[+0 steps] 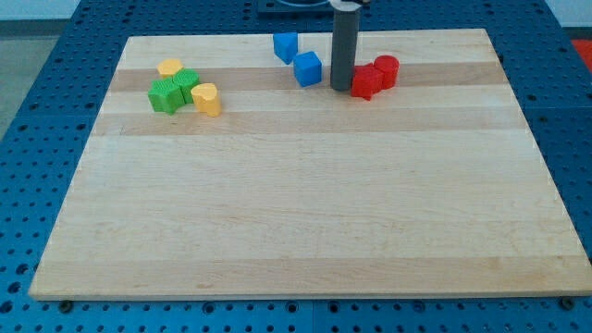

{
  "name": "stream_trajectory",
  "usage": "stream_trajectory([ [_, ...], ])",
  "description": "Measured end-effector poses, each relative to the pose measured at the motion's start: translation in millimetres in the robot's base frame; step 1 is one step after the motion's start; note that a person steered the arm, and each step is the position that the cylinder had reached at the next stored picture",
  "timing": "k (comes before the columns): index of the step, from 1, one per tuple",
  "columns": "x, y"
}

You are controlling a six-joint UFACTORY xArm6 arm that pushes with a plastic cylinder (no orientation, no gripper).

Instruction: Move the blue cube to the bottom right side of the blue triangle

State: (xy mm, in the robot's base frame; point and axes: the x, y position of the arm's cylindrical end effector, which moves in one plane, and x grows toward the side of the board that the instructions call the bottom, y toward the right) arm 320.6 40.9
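One short push remaining — blue cube (308,68) already near blue triangle (286,46); tip (341,89) just right, no gripper — nudge gently.

Rod's (343,46) top beyond upper edge

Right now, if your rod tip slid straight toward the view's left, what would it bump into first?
Probably the blue plastic cube. My tip sits just to its right, with the red plastic blocks on my other side. Depth is hard to judge, so I might only clip the cube's lower edge.
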Motion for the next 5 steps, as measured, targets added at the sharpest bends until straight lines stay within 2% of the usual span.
stream_trajectory([
  [2, -1.0, -34.9],
  [5, -34.9, -55.0],
])
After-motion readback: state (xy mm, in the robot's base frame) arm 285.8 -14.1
